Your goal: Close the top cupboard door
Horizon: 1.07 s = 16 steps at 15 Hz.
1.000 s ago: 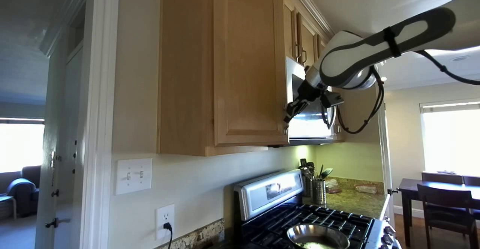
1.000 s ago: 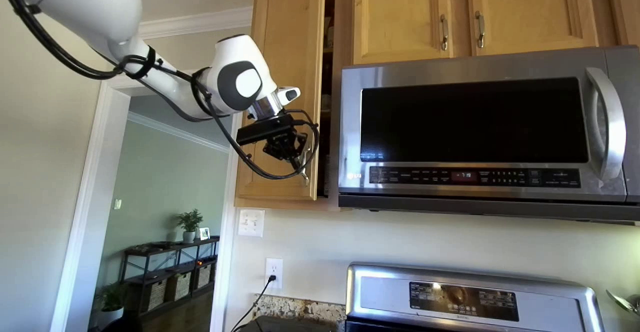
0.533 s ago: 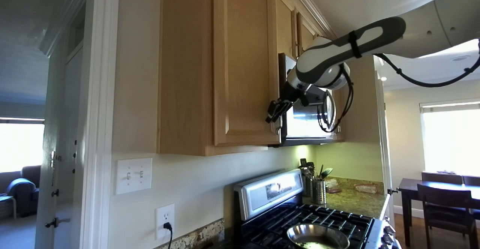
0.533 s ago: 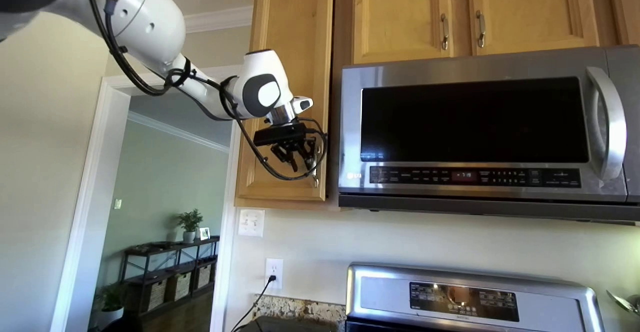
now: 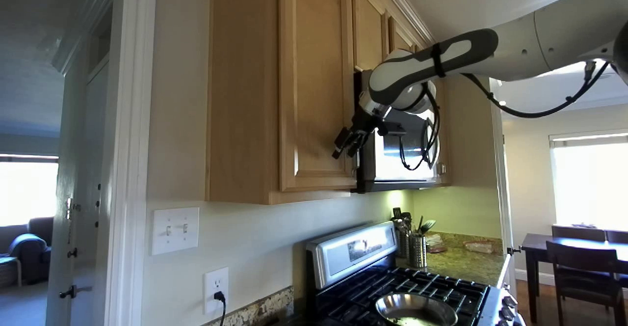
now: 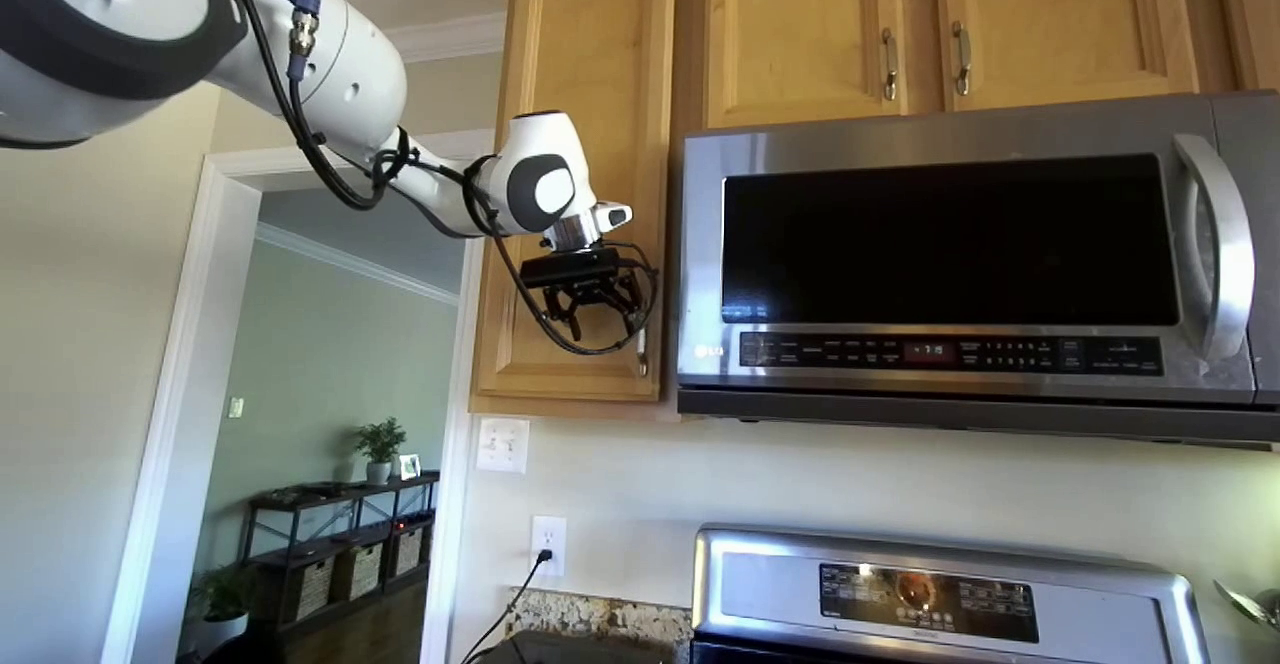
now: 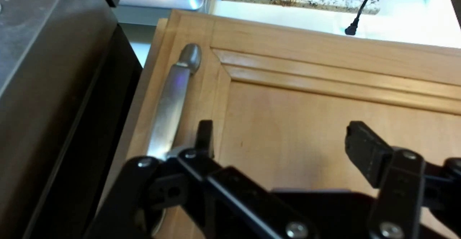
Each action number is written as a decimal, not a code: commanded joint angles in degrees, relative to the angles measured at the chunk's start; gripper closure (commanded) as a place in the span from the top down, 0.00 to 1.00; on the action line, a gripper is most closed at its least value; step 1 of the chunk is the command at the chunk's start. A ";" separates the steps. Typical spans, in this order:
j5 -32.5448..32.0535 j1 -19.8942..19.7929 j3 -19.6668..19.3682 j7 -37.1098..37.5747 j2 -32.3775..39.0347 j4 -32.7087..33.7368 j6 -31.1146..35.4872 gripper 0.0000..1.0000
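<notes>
1. Your top cupboard door (image 6: 590, 64) sits just beside the microwave (image 6: 950, 244) and looks close to flush in both exterior views. Can't tell if it's fully seated, so I'd call this the last bit of the push.
2. End effector (image 7: 282, 141): fingers (image 7: 205, 134) spread wide, released, nothing between them, facing the door. Can't tell whether they're actually touching it.
3. Biggest gotcha imo: one finger is right by the bar handle (image 7: 169, 106). Drift that way, then back off, and you could hook it and drag the door outward.
4. Quit pushing too early and it might rest ajar; lean on it once it's seated and you're just building force for nothing.
5. That cable loop (image 6: 590, 352) looks close to the handle too, so there's snag potential when you retreat. Slide sideways and you might knock the microwave.
6. Containers: whatever's in the cupboard (image 5: 243, 95) is hidden behind the door, and the microwave is too dark to see into. On the stove (image 5: 333, 264), the pan (image 5: 417, 300) shows a bright patch, reflection or food, can't tell. Past it, metal canisters (image 5: 418, 252) hold utensils (image 5: 427, 226).
7. Way in the background, a pot (image 6: 378, 474) holds a plant (image 6: 378, 439), and there are wicker baskets (image 6: 310, 589) whose contents don't show.
</notes>
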 commanded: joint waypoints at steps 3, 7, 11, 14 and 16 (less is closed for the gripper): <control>0.69 -2.84 0.12 -9.32 -7.38 -7.36 -13.29 1.00; -1.15 -3.82 -1.07 -13.70 -11.94 -14.63 -23.31 1.00; -3.38 -4.31 -2.00 -13.04 -15.42 -22.72 -27.42 1.00; -4.65 -4.25 -2.24 -11.68 -16.11 -27.63 -31.32 1.00; -5.31 -4.39 -2.12 -9.90 -16.86 -30.85 -30.74 1.00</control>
